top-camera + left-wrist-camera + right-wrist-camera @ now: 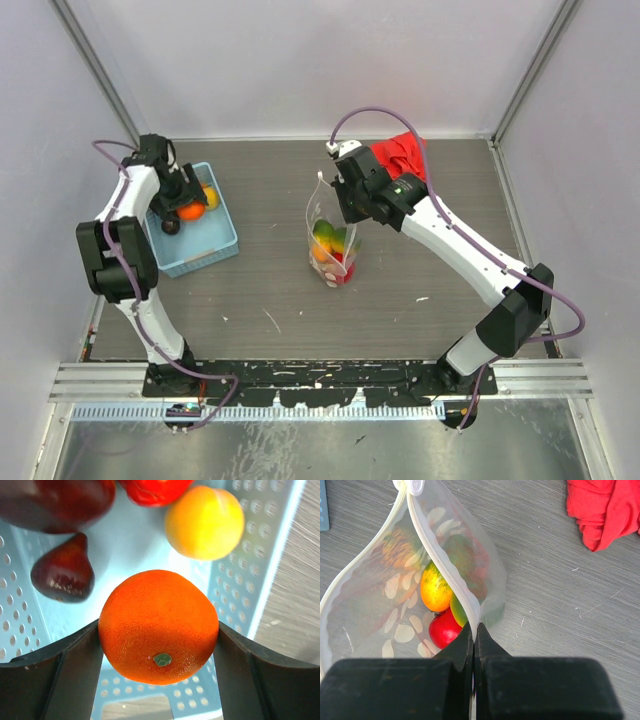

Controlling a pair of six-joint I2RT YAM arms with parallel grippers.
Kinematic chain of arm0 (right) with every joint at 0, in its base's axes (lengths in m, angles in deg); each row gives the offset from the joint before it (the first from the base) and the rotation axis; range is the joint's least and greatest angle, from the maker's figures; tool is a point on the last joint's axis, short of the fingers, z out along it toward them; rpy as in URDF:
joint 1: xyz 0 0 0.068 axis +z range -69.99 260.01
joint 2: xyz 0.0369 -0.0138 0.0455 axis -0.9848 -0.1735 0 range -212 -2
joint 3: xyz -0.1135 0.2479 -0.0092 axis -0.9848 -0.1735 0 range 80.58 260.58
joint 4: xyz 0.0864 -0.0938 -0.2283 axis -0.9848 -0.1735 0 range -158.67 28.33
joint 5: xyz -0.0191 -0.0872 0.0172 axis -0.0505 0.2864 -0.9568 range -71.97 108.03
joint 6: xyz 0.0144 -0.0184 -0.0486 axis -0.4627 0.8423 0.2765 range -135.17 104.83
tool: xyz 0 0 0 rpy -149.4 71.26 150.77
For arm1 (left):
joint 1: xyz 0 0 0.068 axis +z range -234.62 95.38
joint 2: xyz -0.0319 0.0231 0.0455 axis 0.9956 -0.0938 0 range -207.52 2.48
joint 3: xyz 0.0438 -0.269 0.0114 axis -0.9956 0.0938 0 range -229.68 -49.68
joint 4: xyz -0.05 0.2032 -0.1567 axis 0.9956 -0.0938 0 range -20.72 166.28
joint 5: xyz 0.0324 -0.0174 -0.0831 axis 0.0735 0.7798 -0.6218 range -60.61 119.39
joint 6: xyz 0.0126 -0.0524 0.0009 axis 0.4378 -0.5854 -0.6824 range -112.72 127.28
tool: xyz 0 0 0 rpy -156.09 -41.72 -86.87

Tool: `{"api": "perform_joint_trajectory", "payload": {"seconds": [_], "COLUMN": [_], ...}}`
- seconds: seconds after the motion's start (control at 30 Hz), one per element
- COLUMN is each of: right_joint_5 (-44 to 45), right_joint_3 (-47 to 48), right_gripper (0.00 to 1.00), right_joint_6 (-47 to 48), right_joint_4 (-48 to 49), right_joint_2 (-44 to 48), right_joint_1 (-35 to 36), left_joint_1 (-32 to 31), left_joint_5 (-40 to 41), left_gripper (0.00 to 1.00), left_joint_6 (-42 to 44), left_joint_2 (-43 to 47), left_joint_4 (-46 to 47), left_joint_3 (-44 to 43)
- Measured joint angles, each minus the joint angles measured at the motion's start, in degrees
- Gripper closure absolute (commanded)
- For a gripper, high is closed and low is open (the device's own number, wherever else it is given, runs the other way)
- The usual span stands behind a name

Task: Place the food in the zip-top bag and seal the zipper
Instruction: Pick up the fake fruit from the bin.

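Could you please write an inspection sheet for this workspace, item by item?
Surface: grey wood-grain table, few pale specks.
Job's things: zip-top bag upright, mouth open, fruits inside; orange fruit, yellow fruit and dark fruit in the blue basket.
Clutter: red cloth at the far edge.
Hands: left hand flanks the orange fruit, grip uncertain; right hand shut on the zipper edge.
Cables: purple cable on each arm.
Surroundings: white walls, metal rail in front.

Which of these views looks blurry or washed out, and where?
Left wrist view: orange sharp, dark fruit at the top blurred, basket floor glaring pale. Right wrist view: right pincer soft near the lens, bag and red cloth crisp. Top view: evenly lit.
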Motion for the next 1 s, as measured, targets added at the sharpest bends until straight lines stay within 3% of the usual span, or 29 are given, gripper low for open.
{"api": "perform_joint_trajectory", "payload": {"seconds": [0.37, 1.0], "right_joint_5": [-0.15, -1.68], "right_joint_3": [0.02, 1.18], "right_gripper": [1.0, 1.0], "right_joint_6": [-0.02, -0.04], "right_joint_4": [-0.02, -0.85], "right_joint_2": [0.0, -0.26], "right_joint_1": [0.0, 0.0], "left_joint_1": [-2.38, -22.6], "left_joint_5": [-9.49, -21.51], "left_gripper": [0.51, 0.52], "left_joint_6": [-4.44, -6.82], "left_joint_2": [16.76, 37.05], "left_joint_4": [3.5, 18.45], "left_joint_3": [9.46, 18.18]}}
